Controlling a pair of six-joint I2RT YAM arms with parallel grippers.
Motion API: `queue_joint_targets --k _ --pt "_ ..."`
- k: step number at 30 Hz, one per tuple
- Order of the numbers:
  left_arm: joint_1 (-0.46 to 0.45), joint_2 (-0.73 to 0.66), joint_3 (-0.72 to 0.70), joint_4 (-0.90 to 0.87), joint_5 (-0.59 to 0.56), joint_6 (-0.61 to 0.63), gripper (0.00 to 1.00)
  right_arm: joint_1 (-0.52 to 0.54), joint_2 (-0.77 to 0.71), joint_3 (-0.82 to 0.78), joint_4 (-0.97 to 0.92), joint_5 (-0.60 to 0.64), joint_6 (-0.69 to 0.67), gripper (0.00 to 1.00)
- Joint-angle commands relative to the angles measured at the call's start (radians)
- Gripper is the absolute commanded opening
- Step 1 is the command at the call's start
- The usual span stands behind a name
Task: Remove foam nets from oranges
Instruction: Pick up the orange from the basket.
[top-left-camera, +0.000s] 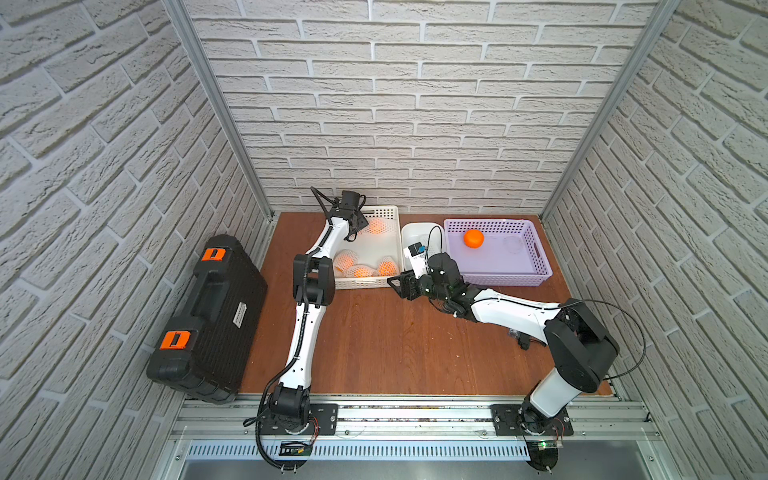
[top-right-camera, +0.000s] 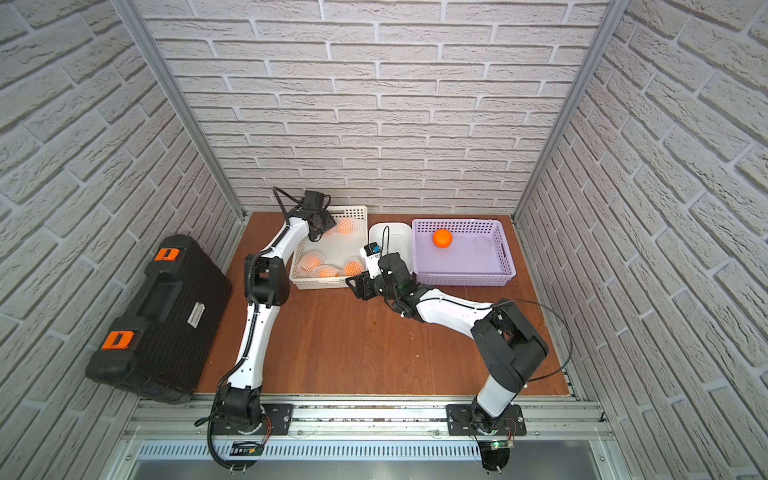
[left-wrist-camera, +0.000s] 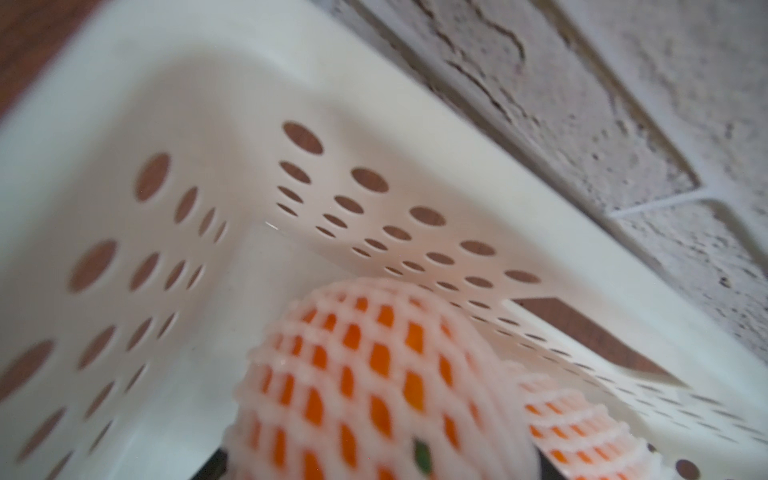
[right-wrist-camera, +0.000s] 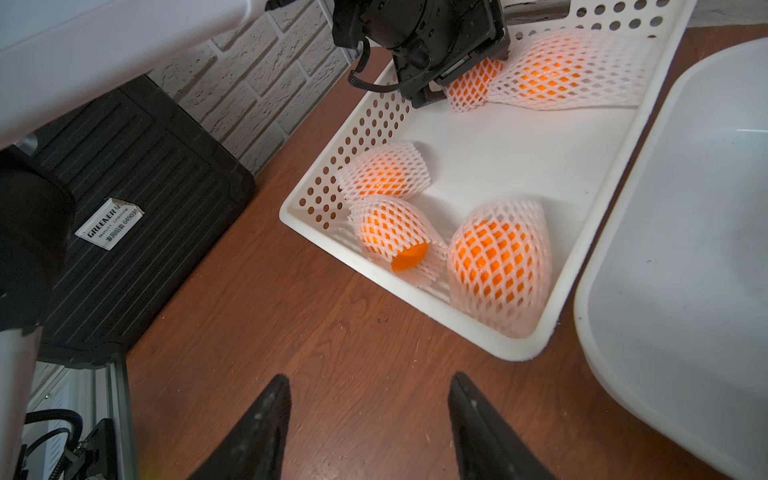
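Our left gripper (top-left-camera: 360, 221) reaches down into the white basket (right-wrist-camera: 365, 124). A netted orange (left-wrist-camera: 365, 374) lies directly ahead between its jaws, and we cannot tell whether they pinch it yet. A second netted orange (right-wrist-camera: 561, 75) touches it just beyond. Our right gripper (right-wrist-camera: 370, 378) hangs open and empty over the bench (right-wrist-camera: 291, 332), well short of both, so the left arm is nearer.

White links (top-left-camera: 300, 336), black joints (top-left-camera: 313, 280)

Bright, even light; top views bow at the edges; left wrist view blurs the foam net (left-wrist-camera: 365, 390).
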Motion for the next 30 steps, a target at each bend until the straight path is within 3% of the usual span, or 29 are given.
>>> queue_joint_targets --k 1,13,21,25,30 --pt "0.003 -0.078 -0.029 0.033 0.013 0.0 0.63 0.004 -0.004 0.024 0.016 -0.006 -0.014 0.62" --pt "0.005 -0.333 -0.234 0.102 0.121 -0.064 0.62 0.003 -0.019 0.009 0.022 0.015 -0.005 0.62" --pt "0.003 -0.543 -0.444 0.15 0.351 -0.181 0.59 -0.037 -0.075 -0.038 0.063 0.011 0.058 0.61" --pt "-0.002 -0.71 -0.677 0.307 0.458 -0.209 0.59 -0.091 -0.12 -0.036 0.023 -0.021 0.132 0.6" --pt "-0.006 -0.813 -0.902 0.558 0.735 -0.315 0.58 -0.187 -0.167 -0.047 0.028 -0.157 0.283 0.57"
